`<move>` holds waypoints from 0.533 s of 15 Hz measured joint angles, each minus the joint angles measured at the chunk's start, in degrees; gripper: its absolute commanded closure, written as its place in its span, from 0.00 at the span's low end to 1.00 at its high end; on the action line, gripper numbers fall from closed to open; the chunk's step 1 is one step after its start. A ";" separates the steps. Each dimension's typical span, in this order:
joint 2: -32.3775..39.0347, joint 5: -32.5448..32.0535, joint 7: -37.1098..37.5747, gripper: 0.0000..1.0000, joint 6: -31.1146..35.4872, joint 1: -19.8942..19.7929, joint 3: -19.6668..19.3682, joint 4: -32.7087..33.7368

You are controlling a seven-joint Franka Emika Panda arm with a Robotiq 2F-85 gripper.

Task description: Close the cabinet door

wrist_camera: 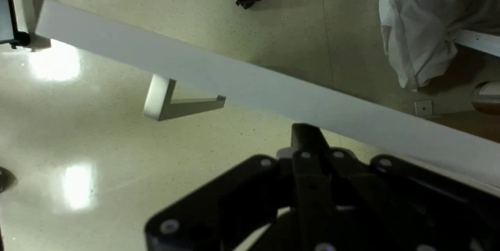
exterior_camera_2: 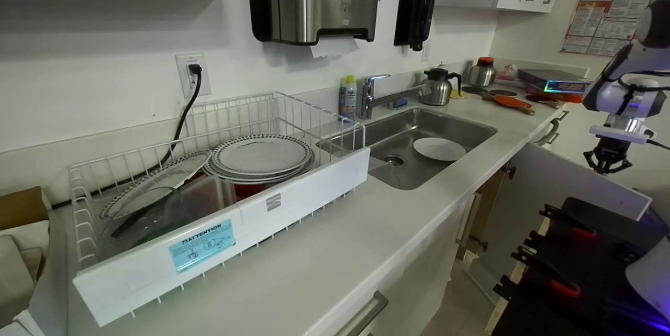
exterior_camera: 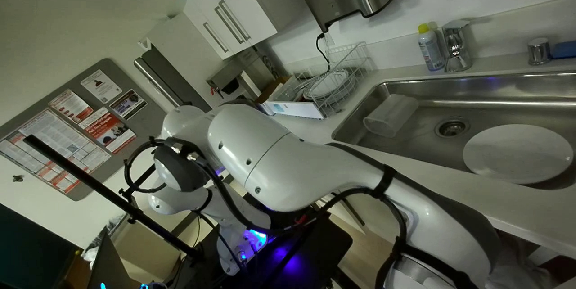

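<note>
- Pincer [wrist_camera: 308,131]: fingers drawn together, tip against tip, reading as one dark block in the wrist view; closed on itself.
- In an exterior view its linkages bow outward to either side; tips converge below, pointing down.
- Tips sit right at the top edge of the cabinet door [exterior_camera_2: 555,184], on the side bearing the bar handle [wrist_camera: 156,100]. Touching or a sliver apart: cannot tell.
- Cabinet door stands swung well out from the low cabinet [exterior_camera_2: 489,197], inner face toward the camera in that exterior view. Hinges [exterior_camera_2: 509,171] visible along its left edge there; dim brownish interior beside them.
- Wrist view: door's top edge runs as a pale diagonal band over speckled floor [wrist_camera: 117,145]; bar handle to the left, well apart from the tips.
- White arm [exterior_camera: 315,163] shows in both exterior views.
- Countertop [exterior_camera_2: 314,257] along the wall carries a wire dish rack [exterior_camera_2: 314,189] holding a stack of plates [exterior_camera_2: 261,155]. Steel sink [exterior_camera_2: 387,142] set into it, white plate [exterior_camera_2: 439,148] lying inside.
</note>
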 measured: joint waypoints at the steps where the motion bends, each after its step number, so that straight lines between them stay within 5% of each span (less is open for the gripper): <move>1: 0.42 0.38 0.00 1.00 -1.07 -0.50 0.60 0.62; 8: 2.56 7.70 -0.05 1.00 -12.07 -5.46 5.40 2.46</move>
